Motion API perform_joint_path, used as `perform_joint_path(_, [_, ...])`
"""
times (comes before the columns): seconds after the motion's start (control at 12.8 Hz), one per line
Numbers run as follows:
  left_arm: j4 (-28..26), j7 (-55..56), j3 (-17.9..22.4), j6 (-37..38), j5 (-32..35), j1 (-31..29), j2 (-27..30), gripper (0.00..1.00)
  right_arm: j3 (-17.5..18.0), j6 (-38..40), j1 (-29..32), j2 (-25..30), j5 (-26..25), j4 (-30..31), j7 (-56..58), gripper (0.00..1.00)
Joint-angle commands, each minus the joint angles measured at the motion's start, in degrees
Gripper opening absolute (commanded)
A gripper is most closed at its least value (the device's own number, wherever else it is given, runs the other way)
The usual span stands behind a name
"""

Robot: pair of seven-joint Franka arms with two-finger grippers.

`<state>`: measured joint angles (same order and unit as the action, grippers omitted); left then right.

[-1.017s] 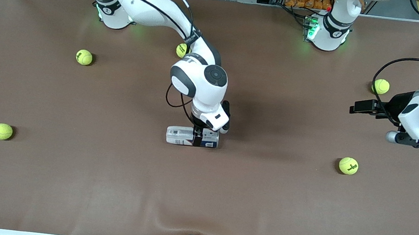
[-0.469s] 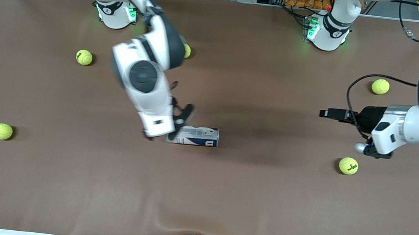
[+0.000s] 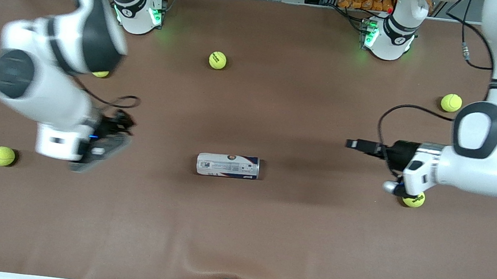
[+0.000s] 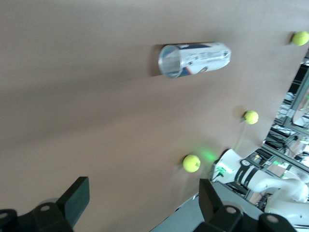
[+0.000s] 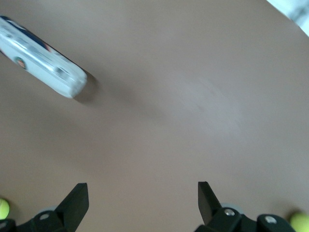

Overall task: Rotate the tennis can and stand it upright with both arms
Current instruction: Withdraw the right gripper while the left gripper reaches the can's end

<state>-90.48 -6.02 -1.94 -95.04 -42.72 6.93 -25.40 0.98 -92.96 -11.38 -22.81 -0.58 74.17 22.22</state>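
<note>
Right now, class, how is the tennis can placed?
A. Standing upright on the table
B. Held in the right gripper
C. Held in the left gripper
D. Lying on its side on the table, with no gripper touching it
D: the tennis can lies on its side on the table, both open grippers clear of it.

- Front view sits high up across the table point(image 3: 238, 232), looking down at the robots, so both bases line the top edge and the whole brown surface fits in.
- Left wrist view rides on the left arm, looks at a slant along the table toward the right arm's end, and takes in the can point(image 4: 194, 59), three balls and a green-lit base point(image 4: 227, 169).
- Right wrist view looks nearly straight down from fairly close, mostly bare table with the can point(image 5: 41, 58) at the edge.
- All three share the can point(image 3: 227, 165) lying mid-table. Each wrist view has its own fingertips point(image 4: 72, 198) point(image 5: 75, 198) poking in.
</note>
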Motion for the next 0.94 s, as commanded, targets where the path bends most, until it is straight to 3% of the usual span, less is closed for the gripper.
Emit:
perform_joint_path(0.0, [0.65,-6.33,-0.87,-2.77,-6.55,0.02,-3.58,1.0,-0.71,4.17,4.78,5.48,1.37,2.12,-6.72,1.0])
perform_joint_path(0.23, [0.57,-13.55,-0.87,-3.49,-16.75,0.8,-8.68,1.0,-5.19,10.75,5.66,11.19,1.46,2.3,-10.53,1.0])
perform_joint_path(0.39, [-0.39,-18.55,-1.22,-5.85,-19.06,1.16,-10.97,1.0,-5.29,12.62,8.73,15.76,1.98,4.48,-12.28,1.0])
perform_joint_path(0.55, [-2.42,-27.24,-1.92,-8.75,-25.97,1.86,-13.95,1.0,-5.2,15.25,9.8,19.55,2.16,5.02,-17.53,1.0])
perform_joint_path(0.7, [-2.34,-31.31,-2.1,-9.37,-33.45,3.43,-17.12,1.0,-4.85,15.88,11.2,20.61,2.25,5.02,-19.32,1.0])
perform_joint_path(0.86, [-2.51,-33.16,-2.1,-13.66,-36.37,5.81,-18.09,1.0,-3.19,16.14,14.09,20.61,2.51,4.93,-19.41,1.0])
